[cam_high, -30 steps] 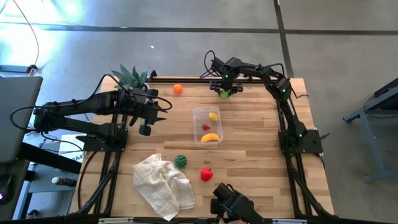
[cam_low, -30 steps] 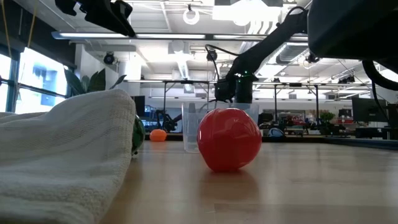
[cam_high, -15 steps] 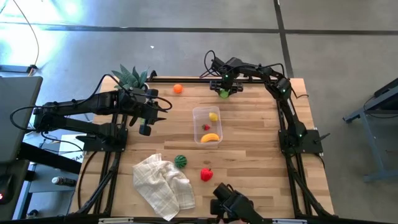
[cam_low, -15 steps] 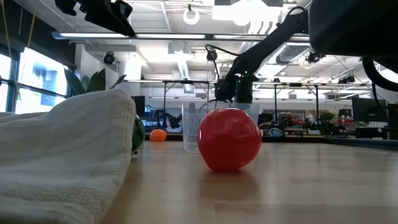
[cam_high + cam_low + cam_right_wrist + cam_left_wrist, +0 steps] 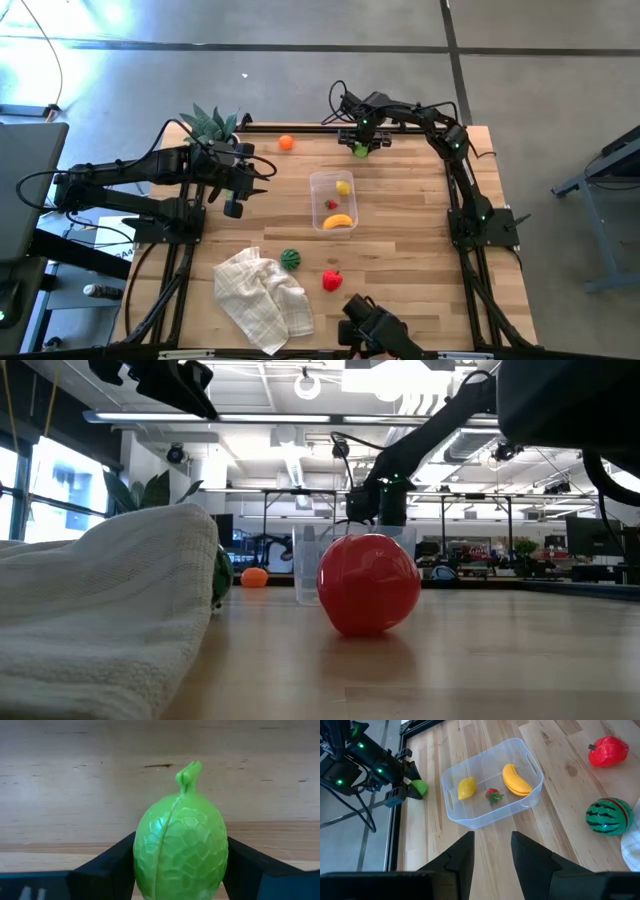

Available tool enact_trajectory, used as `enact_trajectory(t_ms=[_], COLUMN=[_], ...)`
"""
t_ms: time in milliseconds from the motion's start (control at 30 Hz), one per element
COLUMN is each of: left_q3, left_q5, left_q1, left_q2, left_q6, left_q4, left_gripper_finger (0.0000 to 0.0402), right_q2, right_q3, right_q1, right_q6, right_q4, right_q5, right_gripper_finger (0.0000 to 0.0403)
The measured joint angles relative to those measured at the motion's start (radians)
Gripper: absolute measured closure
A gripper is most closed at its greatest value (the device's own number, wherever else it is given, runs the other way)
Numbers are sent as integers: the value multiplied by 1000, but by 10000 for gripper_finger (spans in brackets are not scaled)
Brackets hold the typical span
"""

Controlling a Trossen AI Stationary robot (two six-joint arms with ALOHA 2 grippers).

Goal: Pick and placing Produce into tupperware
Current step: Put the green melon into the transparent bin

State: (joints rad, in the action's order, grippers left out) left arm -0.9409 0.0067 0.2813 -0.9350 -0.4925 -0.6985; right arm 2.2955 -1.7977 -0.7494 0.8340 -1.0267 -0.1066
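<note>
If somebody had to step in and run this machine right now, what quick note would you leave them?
Right hand: at the table's far edge, fingers on both sides of the bumpy green toy fruit, closing on it; not lifted yet.
Left hand: hovers open and empty, beside the clear plastic tub.
Done: yellow banana, yellow lemon and small red strawberry lie in the tub.
Left: the green fruit, the orange ball, the striped green melon, the red pepper.

Robotics lab: workbenches [image 5: 470, 578], ceiling strip lights [image 5: 300, 417]
</note>
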Motion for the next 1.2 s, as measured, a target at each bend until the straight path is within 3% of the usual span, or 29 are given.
enact_trajectory(t_ms=[300, 500, 733, 1033, 1200], left_q3=[0, 0, 0, 0, 0], left_q5=[0, 0, 0, 0, 0], left_q1=[0, 0, 0, 0, 0], left_q2=[0, 0, 0, 0, 0], left_q6=[0, 0, 0, 0, 0], left_q4=[0, 0, 0, 0, 0], left_gripper_finger=[284, 284, 284, 284, 284], right_q2=[2, 14, 11, 6, -93], right_q3=[-12, -90, -246, -548, -488], right_q1=[0, 0, 15, 73, 132], right_q6=[-46, -111, -228, -458, -563], right_q4=[-16, -34, -149, -344, -328], right_q5=[-3, 30, 55, 87, 65], right_gripper_finger=[184, 185, 185, 185, 185])
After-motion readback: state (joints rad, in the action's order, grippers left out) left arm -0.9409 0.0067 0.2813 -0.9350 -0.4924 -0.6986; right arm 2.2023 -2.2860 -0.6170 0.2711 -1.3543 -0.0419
